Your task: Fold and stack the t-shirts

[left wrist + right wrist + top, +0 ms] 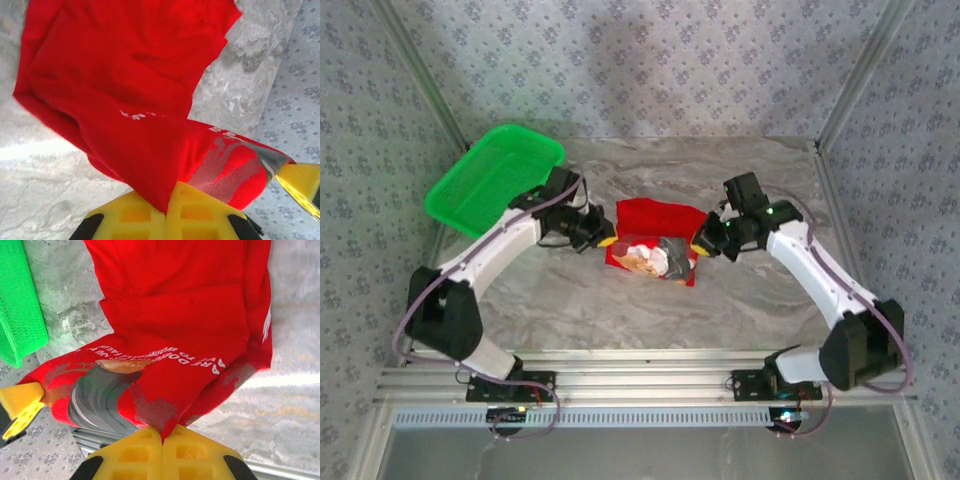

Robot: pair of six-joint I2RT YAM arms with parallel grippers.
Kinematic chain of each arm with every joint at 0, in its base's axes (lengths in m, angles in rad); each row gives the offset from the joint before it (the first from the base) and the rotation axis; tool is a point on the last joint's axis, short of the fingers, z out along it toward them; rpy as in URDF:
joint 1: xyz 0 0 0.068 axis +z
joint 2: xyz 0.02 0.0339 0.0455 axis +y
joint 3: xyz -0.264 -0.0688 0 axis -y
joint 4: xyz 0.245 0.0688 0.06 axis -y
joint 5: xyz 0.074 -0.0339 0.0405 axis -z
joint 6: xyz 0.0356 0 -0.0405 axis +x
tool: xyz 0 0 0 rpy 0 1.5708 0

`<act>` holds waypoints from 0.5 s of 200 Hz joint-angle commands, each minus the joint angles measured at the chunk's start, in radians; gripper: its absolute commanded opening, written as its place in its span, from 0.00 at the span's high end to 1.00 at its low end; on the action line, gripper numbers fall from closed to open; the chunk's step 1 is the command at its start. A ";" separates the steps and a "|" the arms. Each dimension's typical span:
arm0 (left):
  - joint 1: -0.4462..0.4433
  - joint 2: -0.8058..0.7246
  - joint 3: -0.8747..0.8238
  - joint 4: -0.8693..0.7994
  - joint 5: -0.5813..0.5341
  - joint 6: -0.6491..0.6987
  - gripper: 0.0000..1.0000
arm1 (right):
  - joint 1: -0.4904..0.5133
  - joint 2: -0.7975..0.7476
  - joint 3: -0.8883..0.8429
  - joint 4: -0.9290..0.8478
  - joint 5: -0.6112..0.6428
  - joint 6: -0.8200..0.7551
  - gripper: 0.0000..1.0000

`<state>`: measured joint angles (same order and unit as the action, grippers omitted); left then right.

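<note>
A bright red t-shirt (655, 240) with a printed front and white lettering hangs stretched between my two grippers above the middle of the marble table. My left gripper (603, 238) is shut on the shirt's left edge; in the left wrist view its yellow fingers (200, 212) pinch a fold of the red t-shirt (135, 90). My right gripper (703, 240) is shut on the right edge; in the right wrist view the yellow fingers (192, 452) clamp the printed t-shirt (185, 315). The shirt's far part rests on the table.
A green plastic basket (495, 178) stands at the back left of the table, also seen as the green basket (20, 305) in the right wrist view. Metal frame posts rise at the back corners. A rail (640, 385) runs along the near edge.
</note>
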<state>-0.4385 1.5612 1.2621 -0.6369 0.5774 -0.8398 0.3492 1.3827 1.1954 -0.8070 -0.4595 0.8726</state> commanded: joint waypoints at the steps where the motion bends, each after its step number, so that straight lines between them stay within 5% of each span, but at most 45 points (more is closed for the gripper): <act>1: 0.033 0.088 0.109 -0.035 0.032 0.082 0.98 | -0.056 0.093 0.086 -0.063 -0.036 -0.134 1.00; 100: 0.089 0.510 0.522 -0.154 0.053 0.194 0.98 | -0.214 0.410 0.243 -0.081 -0.078 -0.304 1.00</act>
<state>-0.3828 2.0079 1.6733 -0.7166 0.6514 -0.7006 0.1802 1.7477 1.3918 -0.8326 -0.5488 0.6319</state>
